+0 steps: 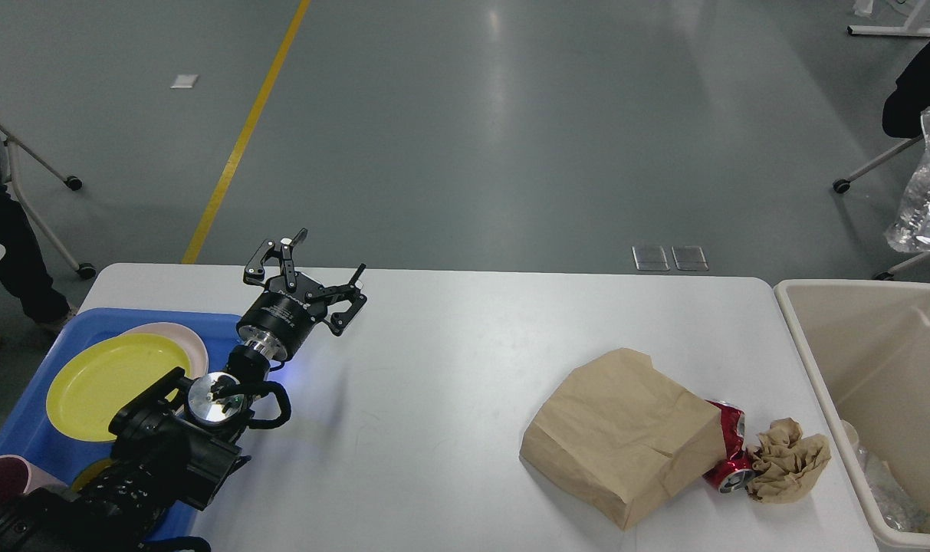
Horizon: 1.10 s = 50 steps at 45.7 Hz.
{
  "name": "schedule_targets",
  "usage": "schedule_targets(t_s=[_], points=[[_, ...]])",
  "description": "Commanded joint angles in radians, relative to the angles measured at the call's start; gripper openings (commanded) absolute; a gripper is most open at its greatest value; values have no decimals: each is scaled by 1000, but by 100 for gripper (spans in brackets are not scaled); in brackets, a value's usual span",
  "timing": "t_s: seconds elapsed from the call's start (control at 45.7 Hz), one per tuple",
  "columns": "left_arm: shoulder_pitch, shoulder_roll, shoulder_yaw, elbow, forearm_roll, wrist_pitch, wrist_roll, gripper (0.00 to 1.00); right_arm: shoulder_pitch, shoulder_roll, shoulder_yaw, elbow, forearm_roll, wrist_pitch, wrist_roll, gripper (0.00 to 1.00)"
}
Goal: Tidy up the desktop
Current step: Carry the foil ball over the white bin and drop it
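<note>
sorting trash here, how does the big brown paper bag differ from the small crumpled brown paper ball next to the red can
The big brown paper bag is far larger than the small crumpled brown paper ball. The bag lies flattened with smooth faces and creases; the ball is tightly wadded. The bag covers part of the crushed red can; the ball sits at its other side. Both are brown paper on the white desktop.

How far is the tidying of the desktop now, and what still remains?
Partly done, it seems. The yellow plate and a pink plate already lie stacked in the blue tray. A clear plastic bag is in the right gripper; the left gripper hangs with empty, open jaws. Left on the desktop: the brown paper bag, a crushed red can and crumpled brown paper, beside the beige bin.
</note>
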<state>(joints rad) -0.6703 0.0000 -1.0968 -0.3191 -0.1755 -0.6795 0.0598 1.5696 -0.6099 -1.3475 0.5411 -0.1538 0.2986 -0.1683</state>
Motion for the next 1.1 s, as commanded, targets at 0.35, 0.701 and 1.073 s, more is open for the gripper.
schedule_targets(t_s=[0.35,0.701,1.073], points=[[0,0,0,0,1,0,0,97,-601,41,341,-388,0,-144,12,0],[0,0,0,0,-1,0,0,97,-781,113,470,-461,0,-174,13,0],[0,0,0,0,-1,0,0,97,-800,118,469,-464,0,-176,13,55]])
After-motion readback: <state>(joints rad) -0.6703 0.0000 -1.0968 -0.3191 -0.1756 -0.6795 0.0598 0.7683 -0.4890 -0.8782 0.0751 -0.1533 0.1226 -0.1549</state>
